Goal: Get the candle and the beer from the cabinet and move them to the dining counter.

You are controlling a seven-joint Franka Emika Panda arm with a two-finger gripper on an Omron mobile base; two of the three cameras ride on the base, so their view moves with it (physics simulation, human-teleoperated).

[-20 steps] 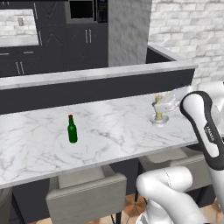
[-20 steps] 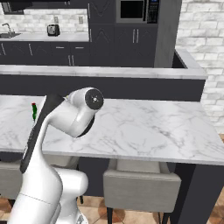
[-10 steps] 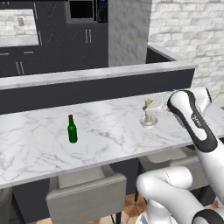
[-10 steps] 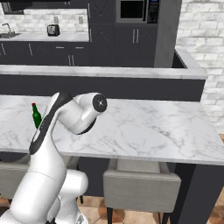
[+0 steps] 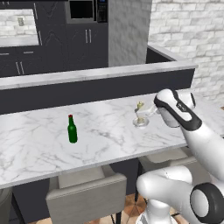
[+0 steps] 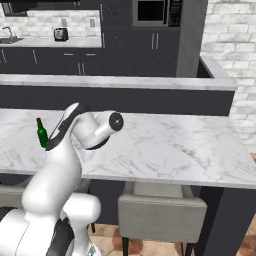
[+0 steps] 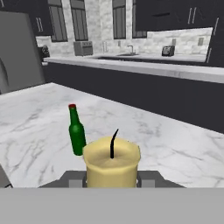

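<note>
Candle (image 7: 112, 166) btwn gripper (image 7: 112, 180) tips

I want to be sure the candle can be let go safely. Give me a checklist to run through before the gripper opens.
1. Beer upright on the dining counter: ok.
2. Candle over the counter, away from its front edge: ok.
3. Candle upright: ok.
4. Candle holder resting on the marble: cannot tell.
5. Gripper closed on the candle: ok, candle sits between the fingers in the hand view.
6. Candle apart from the beer: ok.
</note>
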